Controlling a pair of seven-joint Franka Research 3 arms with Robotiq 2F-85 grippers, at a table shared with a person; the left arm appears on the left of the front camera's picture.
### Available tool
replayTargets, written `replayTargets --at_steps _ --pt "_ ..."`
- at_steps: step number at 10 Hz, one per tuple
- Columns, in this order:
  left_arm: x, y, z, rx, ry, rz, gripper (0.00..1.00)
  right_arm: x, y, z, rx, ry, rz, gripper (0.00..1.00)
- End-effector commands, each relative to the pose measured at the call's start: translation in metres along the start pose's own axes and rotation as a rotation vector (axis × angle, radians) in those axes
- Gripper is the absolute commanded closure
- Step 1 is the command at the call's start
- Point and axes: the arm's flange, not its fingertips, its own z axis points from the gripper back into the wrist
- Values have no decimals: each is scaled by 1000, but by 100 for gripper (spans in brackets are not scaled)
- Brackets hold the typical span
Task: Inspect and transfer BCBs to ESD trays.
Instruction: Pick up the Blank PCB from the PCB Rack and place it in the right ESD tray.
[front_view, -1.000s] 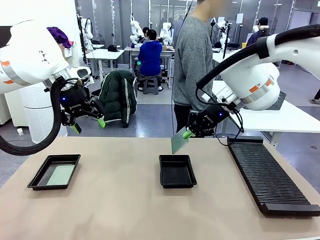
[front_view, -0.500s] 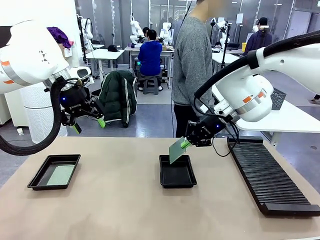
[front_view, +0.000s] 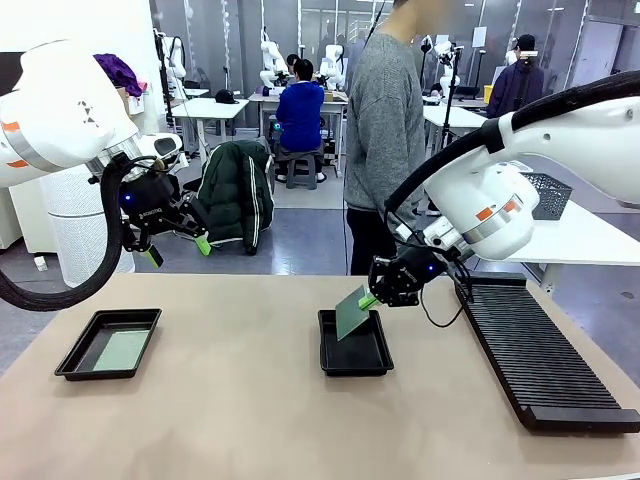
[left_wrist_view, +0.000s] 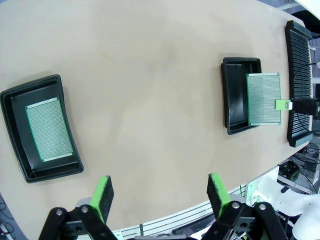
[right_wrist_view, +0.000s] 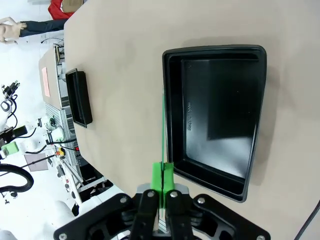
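From the front I am seeing my right arm reaching in from the right, elbow high, wrist angling down toward the table's middle. The right gripper (front_view: 369, 298) is pinching a BCB (front_view: 351, 313) by the middle of its right edge; the board is hanging tilted over the centre ESD tray (front_view: 354, 361), its lower edge at the tray's near-left rim. My left arm is holding raised over the table's left end, the left gripper (front_view: 178, 250) with fingers spread and carrying nothing, above the left tray (front_view: 80, 350), where a second BCB (front_view: 121, 350) is lying flat.

Through the left wrist camera I am looking down past my parted green pads (left_wrist_view: 102, 194) at both trays and the ribbed rack (left_wrist_view: 300, 60).

Through the right wrist camera my pads (right_wrist_view: 163, 176) are pressing together on the board's edge (right_wrist_view: 163, 130), seen edge-on beside the tray's rim (right_wrist_view: 170, 100).
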Motion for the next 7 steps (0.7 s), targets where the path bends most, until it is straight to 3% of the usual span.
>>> replayTargets --at_steps 1,7 --pt "-3 0 0 1 -1 0 0 -1 -7 -16 22 -27 19 99" --pt "-3 0 0 1 -1 0 0 9 -22 -40 33 -16 33 99"
